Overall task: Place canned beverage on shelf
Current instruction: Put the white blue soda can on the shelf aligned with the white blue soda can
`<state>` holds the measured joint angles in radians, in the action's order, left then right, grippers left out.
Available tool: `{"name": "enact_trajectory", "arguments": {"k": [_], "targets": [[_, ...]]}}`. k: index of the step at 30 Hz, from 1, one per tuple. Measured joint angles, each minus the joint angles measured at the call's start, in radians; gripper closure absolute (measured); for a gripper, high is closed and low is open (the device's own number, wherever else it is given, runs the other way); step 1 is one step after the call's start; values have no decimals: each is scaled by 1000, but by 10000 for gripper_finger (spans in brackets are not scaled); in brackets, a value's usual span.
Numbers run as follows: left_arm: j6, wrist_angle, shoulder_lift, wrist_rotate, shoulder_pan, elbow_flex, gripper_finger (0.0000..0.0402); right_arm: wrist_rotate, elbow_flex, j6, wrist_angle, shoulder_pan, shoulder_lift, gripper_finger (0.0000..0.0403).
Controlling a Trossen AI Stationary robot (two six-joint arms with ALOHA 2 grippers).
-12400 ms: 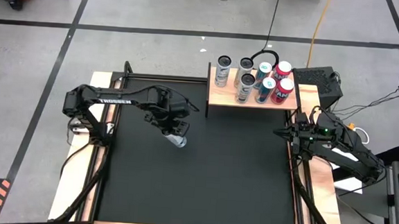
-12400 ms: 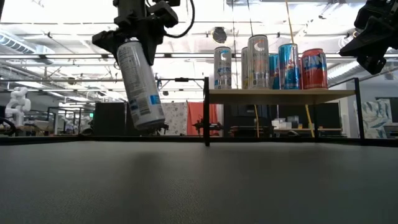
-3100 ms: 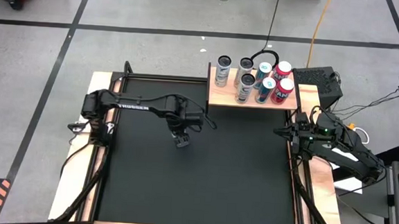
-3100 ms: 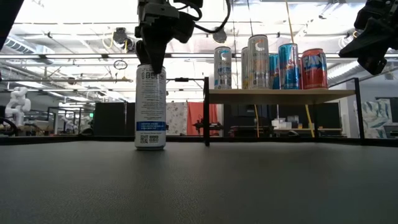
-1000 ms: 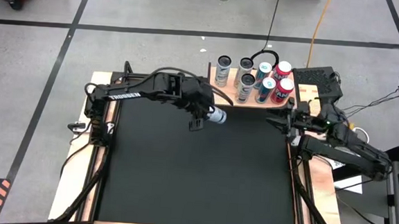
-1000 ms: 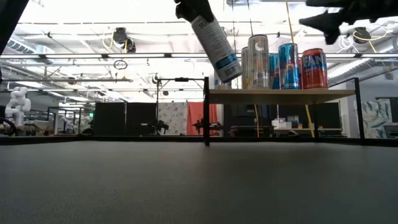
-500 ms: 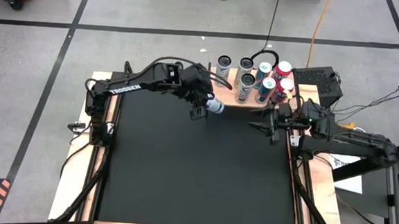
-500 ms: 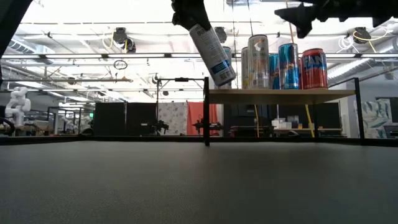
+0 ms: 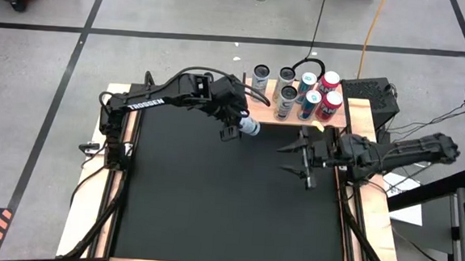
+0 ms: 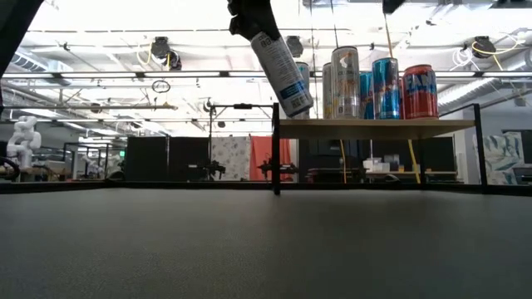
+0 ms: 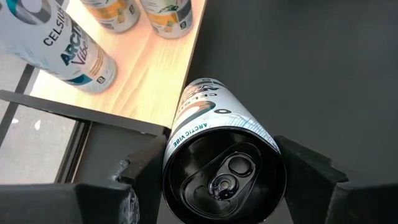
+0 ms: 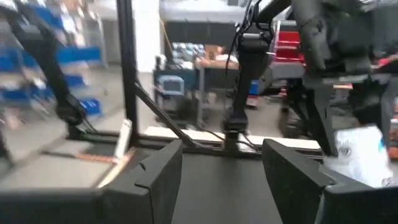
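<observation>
- Left gripper (image 9: 234,124) is up off the mat (image 9: 228,203), right by the shelf's (image 9: 258,112) front-left corner, fingers clamped on a white can (image 9: 249,127).
- That can (image 10: 283,66) hangs tilted, top end in the gripper, bottom end leaning toward the shelf (image 10: 374,126) and roughly level with its top at the left edge. Can't really tell if it's touching the wood or just shy of it.
- Left wrist view looks straight down on the can's lid (image 11: 227,177), a finger (image 11: 144,171) hugging each side, with the shelf corner (image 11: 155,68) just past it.
- Seven other cans (image 9: 296,90) already stand on the shelf, bunched toward the back and right.
- Right gripper (image 9: 305,155) sits out over the mat's right side, in front of the shelf, fingers spread with nothing between them.
- Its wrist view just shows those parted fingers (image 12: 155,171) and the room beyond.
</observation>
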<state>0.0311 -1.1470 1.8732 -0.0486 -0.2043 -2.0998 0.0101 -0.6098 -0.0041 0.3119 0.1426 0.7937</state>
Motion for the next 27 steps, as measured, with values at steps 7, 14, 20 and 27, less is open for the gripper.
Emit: {"name": "enact_trajectory", "arguments": {"k": [7, 14, 20, 27], "targets": [[-3, -16, 0, -2, 0, 0, 152, 461, -162, -136, -210, 138, 121, 202], [-2, -7, 0, -3, 0, 0, 152, 704, -180, -114, -162, 138, 206, 202], [2, 67, 0, -4, 0, 1, 152, 935, -181, -89, -134, 125, 249, 202], [1, 86, 0, -3, 0, 1, 152, 845, -181, -60, -135, 125, 316, 202]]}}
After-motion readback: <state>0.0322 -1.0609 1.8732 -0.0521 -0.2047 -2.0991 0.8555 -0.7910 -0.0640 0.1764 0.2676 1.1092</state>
